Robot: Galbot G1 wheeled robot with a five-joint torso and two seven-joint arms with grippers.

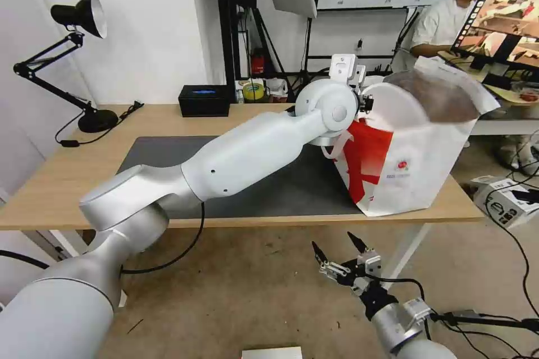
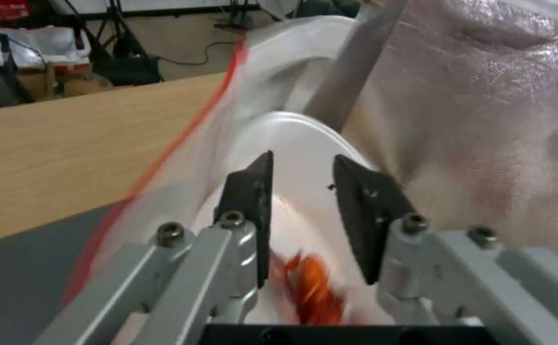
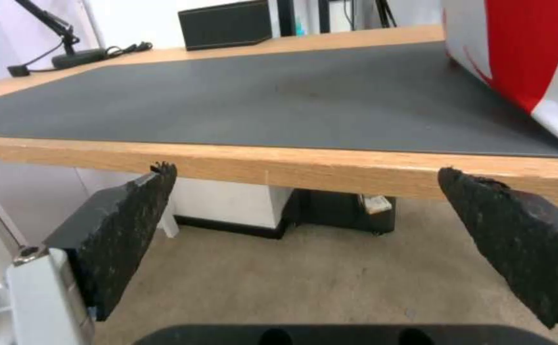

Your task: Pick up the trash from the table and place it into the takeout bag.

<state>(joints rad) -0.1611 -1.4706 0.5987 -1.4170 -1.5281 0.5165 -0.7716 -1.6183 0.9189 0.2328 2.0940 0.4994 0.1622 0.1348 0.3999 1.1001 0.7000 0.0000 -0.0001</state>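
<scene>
White bowl (image 2: 291,143) just beyond left end effector (image 2: 301,165), inside takeout bag (image 2: 483,120)

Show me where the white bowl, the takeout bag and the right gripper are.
white bowl (image 2: 304,143): left wrist view, on its pale rim beyond the fingertips.
takeout bag (image 1: 415,140): head view, on its white front panel.
right gripper (image 1: 338,245): head view, midway between its open fingertips, below the table edge.

head high, wrists close, sharing table (image 1: 62,179)
</scene>
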